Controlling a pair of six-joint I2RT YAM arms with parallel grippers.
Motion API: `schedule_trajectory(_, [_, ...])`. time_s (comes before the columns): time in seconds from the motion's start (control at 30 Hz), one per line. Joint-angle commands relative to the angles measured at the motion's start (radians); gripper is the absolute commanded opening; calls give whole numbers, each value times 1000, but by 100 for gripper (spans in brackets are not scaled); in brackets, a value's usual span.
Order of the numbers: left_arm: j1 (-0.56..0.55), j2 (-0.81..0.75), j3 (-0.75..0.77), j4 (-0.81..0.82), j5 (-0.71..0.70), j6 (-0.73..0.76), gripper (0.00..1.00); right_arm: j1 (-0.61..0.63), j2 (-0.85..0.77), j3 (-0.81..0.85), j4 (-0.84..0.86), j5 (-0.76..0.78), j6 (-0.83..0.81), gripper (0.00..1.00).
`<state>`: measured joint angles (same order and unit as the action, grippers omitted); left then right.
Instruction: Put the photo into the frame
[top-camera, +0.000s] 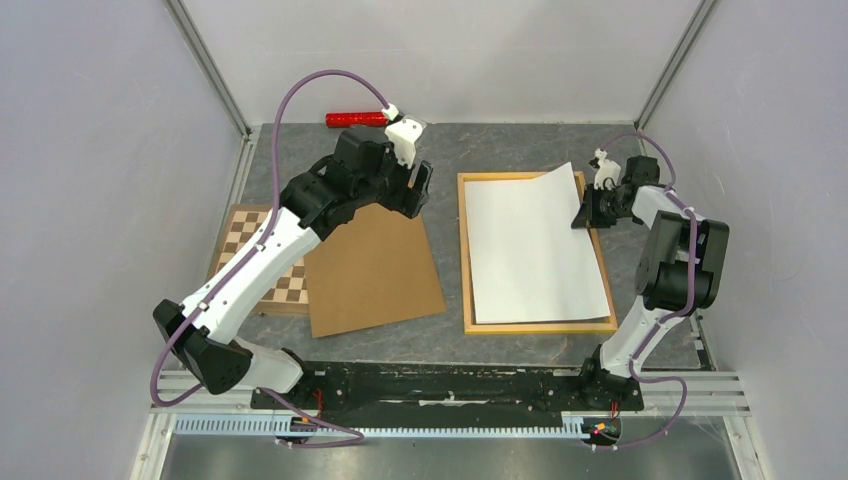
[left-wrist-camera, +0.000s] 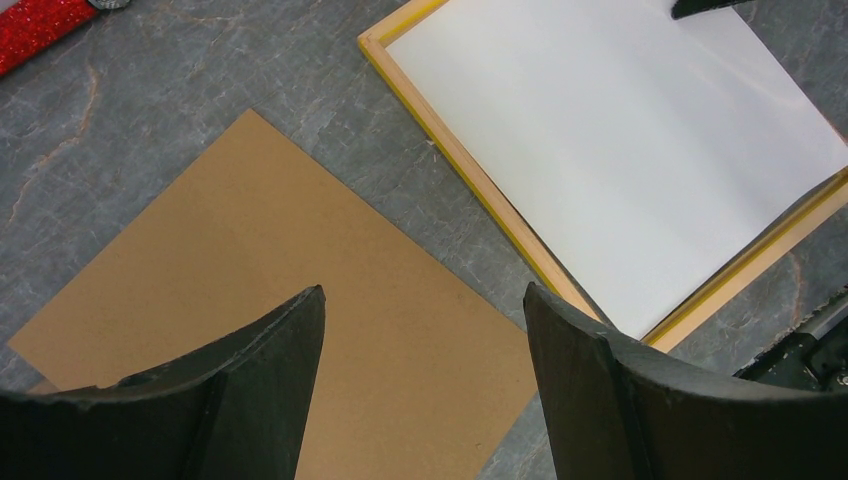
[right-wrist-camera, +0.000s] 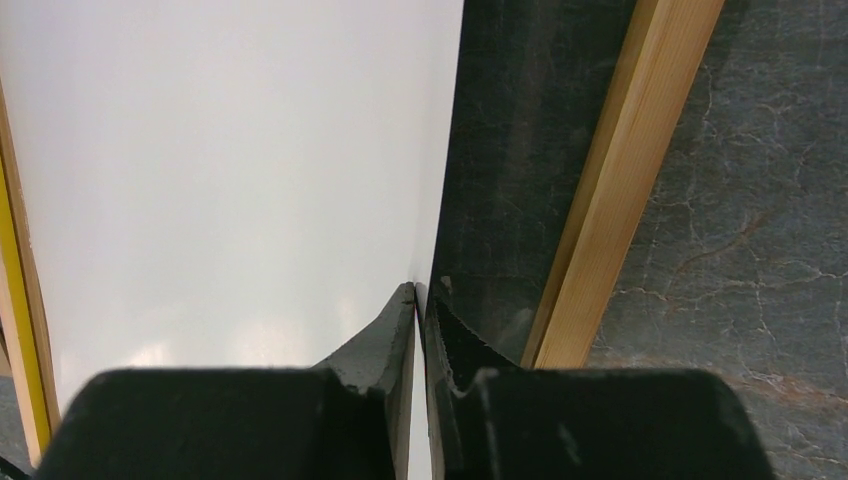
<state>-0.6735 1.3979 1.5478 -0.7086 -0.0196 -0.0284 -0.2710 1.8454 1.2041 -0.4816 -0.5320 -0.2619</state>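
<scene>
While the photo (top-camera: 530, 245) lies white back up inside the frame (top-camera: 540, 326), only part of it sits flat. Its left edge runs close along the frame's left rail and its near edge rests just inside the near rail. Its far right corner is raised and reaches over the frame's far rail.

The right end effector (right-wrist-camera: 418, 295) comes in from the frame's right side, above the right rail. It holds the photo's right edge, its fingers (right-wrist-camera: 375, 345) closed to a thin slit on the sheet. In the right wrist view, a strip of dark surface shows inside the frame between the lifted paper edge and the pale wooden right rail.

Left of the frame, the left end effector (left-wrist-camera: 423, 300) hangs with its fingers spread wide and nothing between them. It is above the brown backing board (top-camera: 370, 270), near that board's far right corner. The board lies flat on the grey stone-patterned tabletop (top-camera: 500, 145), just beside the frame's left rail but apart from it, turned slightly askew. Further left of the frame, a brown-and-cream chessboard (top-camera: 250, 250) lies partly under the board's left edge. A red glittery stick (top-camera: 355, 120) lies beyond the frame's far left corner, well apart from it.
</scene>
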Motion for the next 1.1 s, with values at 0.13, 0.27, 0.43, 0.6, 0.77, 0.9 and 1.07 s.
schedule_trajectory(0.13, [4, -27, -5, 23, 10, -1, 80, 4, -43, -62, 96, 1, 50, 9])
schedule_trajectory(0.27, [4, -29, -11, 24, 13, -2, 80, 4, -65, -105, 138, 0, 78, 9])
schedule_trajectory(0.43, [5, -33, -12, 25, 15, -1, 80, 4, -63, -108, 148, 5, 81, 9])
schedule_trajectory(0.6, [5, -38, -16, 25, 15, 0, 80, 4, -53, -93, 140, 10, 73, 14])
schedule_trajectory(0.77, [5, -38, -18, 26, 15, 2, 80, 3, -48, -88, 137, 21, 67, 26])
schedule_trajectory(0.9, [5, -38, -20, 26, 15, 2, 80, 3, -48, -90, 137, 29, 67, 34])
schedule_trajectory(1.07, [5, -37, -20, 28, 15, 1, 80, 6, -48, -82, 135, 42, 65, 40])
